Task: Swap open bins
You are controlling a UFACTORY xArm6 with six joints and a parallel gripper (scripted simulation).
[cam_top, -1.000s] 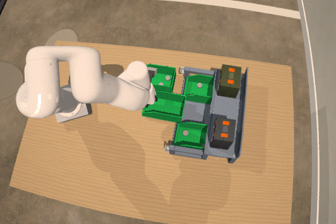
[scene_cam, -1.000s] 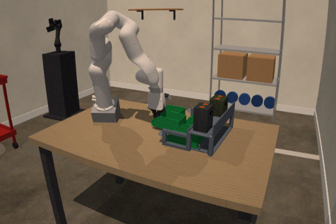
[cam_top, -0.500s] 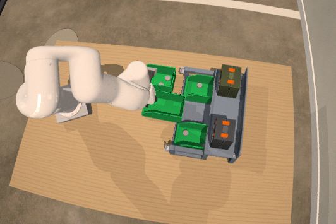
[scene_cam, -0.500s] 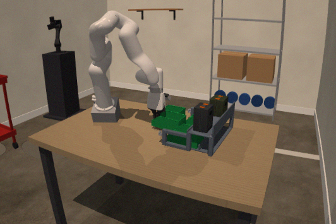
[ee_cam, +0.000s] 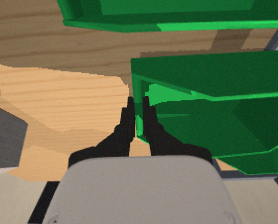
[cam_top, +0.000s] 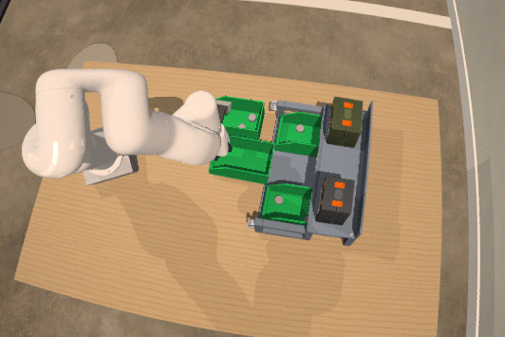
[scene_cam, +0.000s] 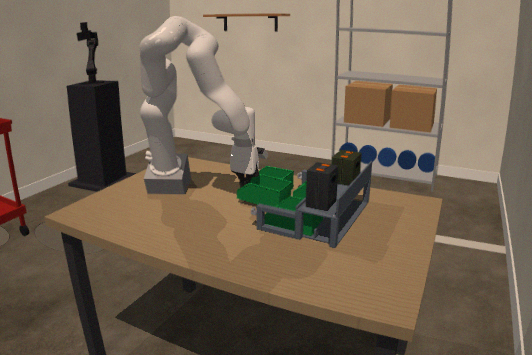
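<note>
My gripper (ee_cam: 138, 105) (scene_cam: 243, 183) points down and is shut on the front wall of the empty green bin (cam_top: 244, 159) (scene_cam: 265, 194) (ee_cam: 200, 120). That bin is off its shelf place, in front of the shelf (cam_top: 294, 169) (scene_cam: 280, 230), looking roughly level and raised above the table; its rear end is close to the shelf's front edge. Whether it touches there, I cannot tell. The green bin with parts (cam_top: 244, 121) (scene_cam: 278, 173) (ee_cam: 175, 25) stands on the table beside it, partly hidden by the arm. The vacant place is between two shelf bins (cam_top: 300, 134) (cam_top: 287, 203).
A dark green case (cam_top: 345, 122) (scene_cam: 346, 168) and a black case (cam_top: 335, 201) (scene_cam: 321, 186) stand on the shelf's upper board (cam_top: 338, 160), behind the bins. The shelf has raised side rails (cam_top: 299, 106) (cam_top: 282, 228). The wooden table (cam_top: 190, 236) (scene_cam: 210, 239) extends around the shelf.
</note>
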